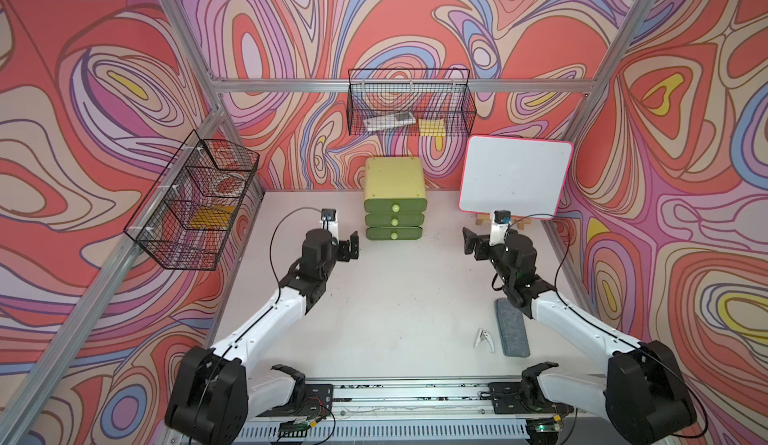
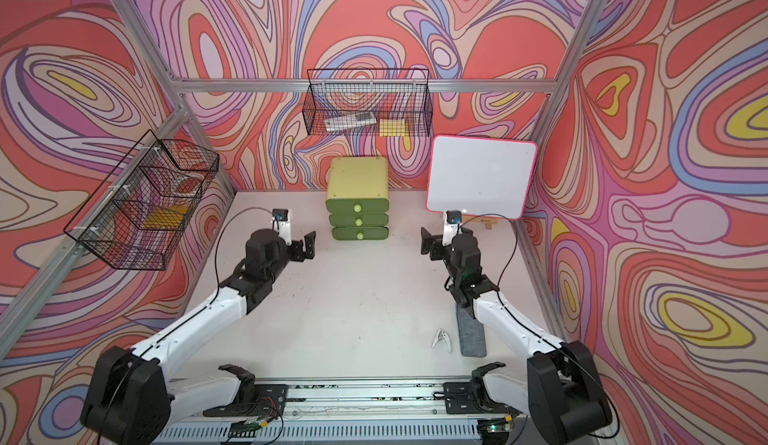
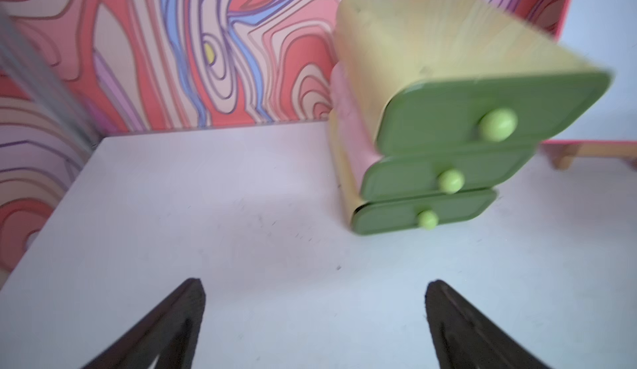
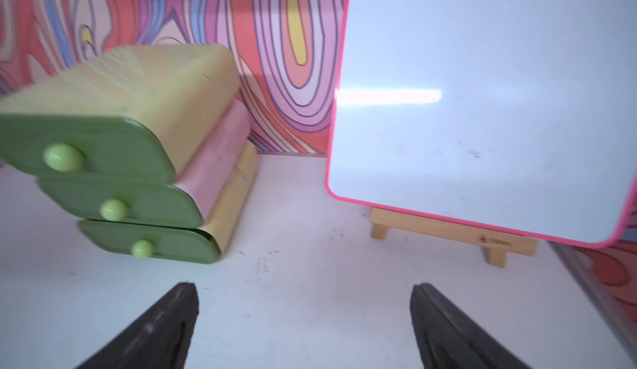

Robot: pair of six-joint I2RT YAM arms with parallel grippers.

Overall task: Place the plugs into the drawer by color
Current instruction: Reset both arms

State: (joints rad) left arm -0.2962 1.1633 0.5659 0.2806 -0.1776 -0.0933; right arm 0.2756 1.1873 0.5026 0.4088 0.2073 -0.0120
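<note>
The left tool [image 1: 352, 248] and right tool [image 1: 470, 242] hang spread and empty, flanking the drawer [image 1: 395, 214]. All three fronts sit shut and no plugs are visible, suggesting sorting is complete.

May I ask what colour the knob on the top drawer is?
The top knob is pale green, clearest in the left wrist view.

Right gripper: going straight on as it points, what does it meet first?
Probably the back wall: the open right gripper aims through the gap between the drawer chest and the whiteboard. Tilt is unclear; the table may come first.
</note>
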